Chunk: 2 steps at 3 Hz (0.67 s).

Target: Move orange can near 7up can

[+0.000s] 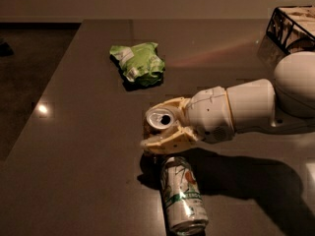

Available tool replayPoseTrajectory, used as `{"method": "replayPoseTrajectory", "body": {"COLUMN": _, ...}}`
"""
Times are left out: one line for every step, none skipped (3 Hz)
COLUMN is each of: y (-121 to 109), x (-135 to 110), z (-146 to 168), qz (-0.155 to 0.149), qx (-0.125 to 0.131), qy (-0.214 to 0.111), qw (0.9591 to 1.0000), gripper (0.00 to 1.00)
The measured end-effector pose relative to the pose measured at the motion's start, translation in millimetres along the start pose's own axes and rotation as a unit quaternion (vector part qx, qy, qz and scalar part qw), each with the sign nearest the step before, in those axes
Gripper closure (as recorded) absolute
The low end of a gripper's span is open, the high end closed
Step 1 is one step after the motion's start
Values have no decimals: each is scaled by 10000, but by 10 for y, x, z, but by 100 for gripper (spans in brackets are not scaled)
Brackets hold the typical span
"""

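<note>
My gripper (160, 124) reaches in from the right over the dark table (74, 156), its pale fingers (165, 140) opening around the orange can (159, 118). Only the can's silver top and a sliver of orange-brown side show between the fingers. The can stands upright on the table. The 7up can (182, 195), white with a green band and a red dot, lies on its side directly in front of the gripper, its top end almost under the fingers.
A green snack bag (139, 63) lies further back on the table. A black wire basket (293, 28) stands at the back right corner. The table's left edge runs diagonally, with dark floor beyond it.
</note>
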<state>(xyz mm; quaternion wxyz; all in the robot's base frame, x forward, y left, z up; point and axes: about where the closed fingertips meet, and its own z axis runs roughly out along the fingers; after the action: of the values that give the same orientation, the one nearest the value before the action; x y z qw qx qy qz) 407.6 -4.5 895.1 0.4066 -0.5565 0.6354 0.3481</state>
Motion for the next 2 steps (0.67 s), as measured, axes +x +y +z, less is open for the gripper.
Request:
{"method": "replayPoseTrajectory", "body": {"y": -14, "x": 50, "z": -24, "qz": -6, "qx": 123, "qy": -61, "qw": 9999, "gripper": 34}}
{"method": "replayPoseTrajectory", "body": {"y": -14, "x": 28, "z": -34, "qz": -7, "qx": 123, "qy": -61, "qw": 9999, "gripper": 12}}
